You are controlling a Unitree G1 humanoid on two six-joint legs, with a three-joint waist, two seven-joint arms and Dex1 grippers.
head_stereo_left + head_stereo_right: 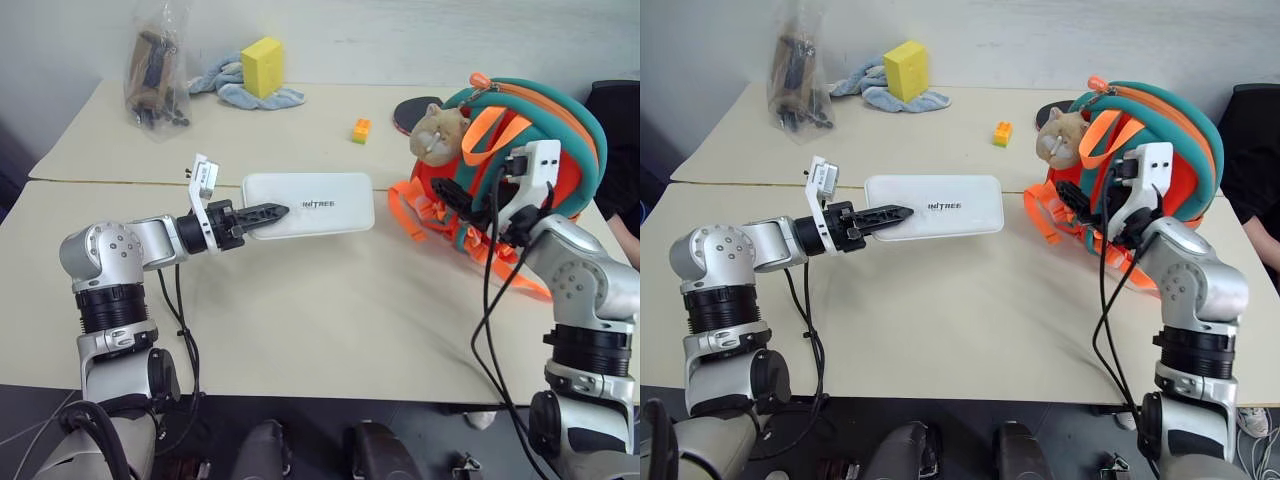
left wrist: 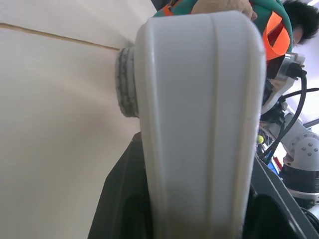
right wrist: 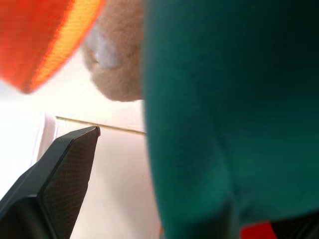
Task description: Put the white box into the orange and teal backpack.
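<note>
- The white box (image 1: 308, 205) is off the bench (image 1: 300, 320), carried roughly level at the end of the left arm, with its lettered face up and its long side running toward the backpack.
- The left claw (image 1: 268, 213) is clamped on the box's near short end; the left wrist view shows a black finger on either side of the white case.
- The orange and teal backpack (image 1: 535, 130) stands upright on the right side of the bench, orange straps trailing onto the tabletop, with the tan hamster charm (image 1: 438, 133) hanging on the side that faces the box.
- The box's far end sits near the backpack but apart from it, not inside.
- The right claw (image 1: 1080, 205) is up against the front of the backpack, its fingers spread wide; in the right wrist view teal trim lies between them, though I cannot tell if it is gripped.
- Further back lie a yellow sponge block (image 1: 262, 66) on a blue cloth (image 1: 240, 88), a clear plastic bag (image 1: 157, 70) and a small orange-and-yellow block (image 1: 361, 130).
</note>
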